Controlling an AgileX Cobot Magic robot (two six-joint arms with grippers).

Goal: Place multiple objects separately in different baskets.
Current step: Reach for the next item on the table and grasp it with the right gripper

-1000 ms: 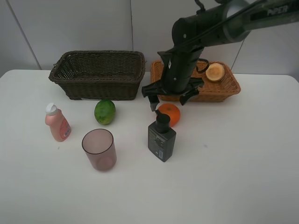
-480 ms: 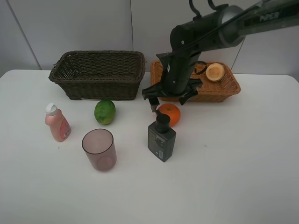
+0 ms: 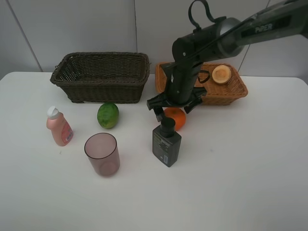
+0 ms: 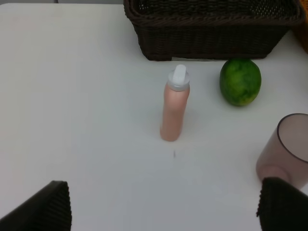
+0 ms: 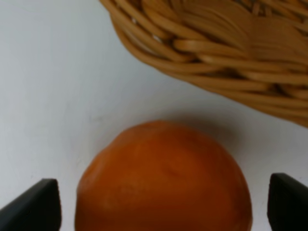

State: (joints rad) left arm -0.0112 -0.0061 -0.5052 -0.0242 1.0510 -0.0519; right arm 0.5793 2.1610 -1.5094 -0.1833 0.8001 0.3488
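My right gripper hangs open just above the orange, one finger on either side of it. In the right wrist view the orange sits between the two fingertips, close to the light tan basket. That basket holds a peach-like fruit. The dark brown basket is empty. My left gripper is open over bare table, facing the pink bottle, the green fruit and the mauve cup. A dark pump bottle stands right in front of the orange.
On the left half of the white table stand the pink bottle, the green fruit and the mauve cup. The pump bottle's head is near the right gripper's fingers. A grey wall rises behind the baskets.
The right gripper has come down and shifted slightly towards the orange, staying open. Nothing else has moved.
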